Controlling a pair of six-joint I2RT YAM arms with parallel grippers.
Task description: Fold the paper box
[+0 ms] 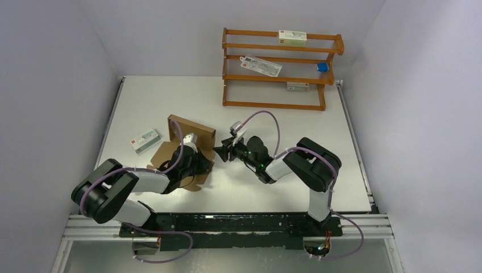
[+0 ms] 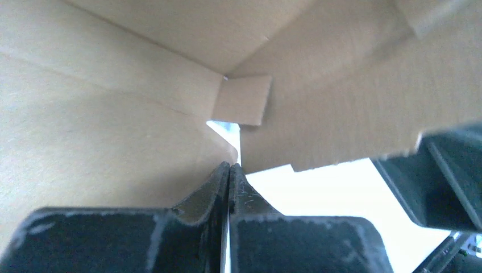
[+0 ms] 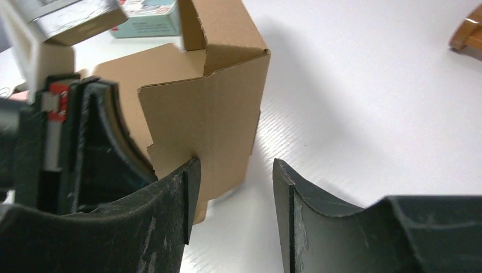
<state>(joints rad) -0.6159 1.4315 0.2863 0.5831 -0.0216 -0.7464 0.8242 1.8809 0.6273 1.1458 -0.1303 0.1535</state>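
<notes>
White table [image 1: 273, 187] is carrying everything, with a wooden rack [image 1: 256, 34] standing at its far edge. On the left of centre the brown cardboard box [image 1: 193, 126] is sitting partly formed. Its far wall and right side wall are standing upright and meeting at a corner, where a small tab is showing on the inside in the left wrist view. Other panels are lying flat on the table towards the left arm.

The left gripper [image 2: 230, 170] is reaching inside the box near that corner, jaws pressed together with nothing visibly pinched between them. The right gripper [image 3: 236, 170] is hovering just outside the right wall with jaws spread. One finger [image 3: 170, 193] is overlapping the lower edge of the side flap, and whether it is touching I cannot tell. A small white carton [image 1: 145, 140] is lying just left of the box.

By my judgement the fold is around the middle. Two walls are up, while the near wall, the remaining side and the lid are waiting to be raised and tucked.
</notes>
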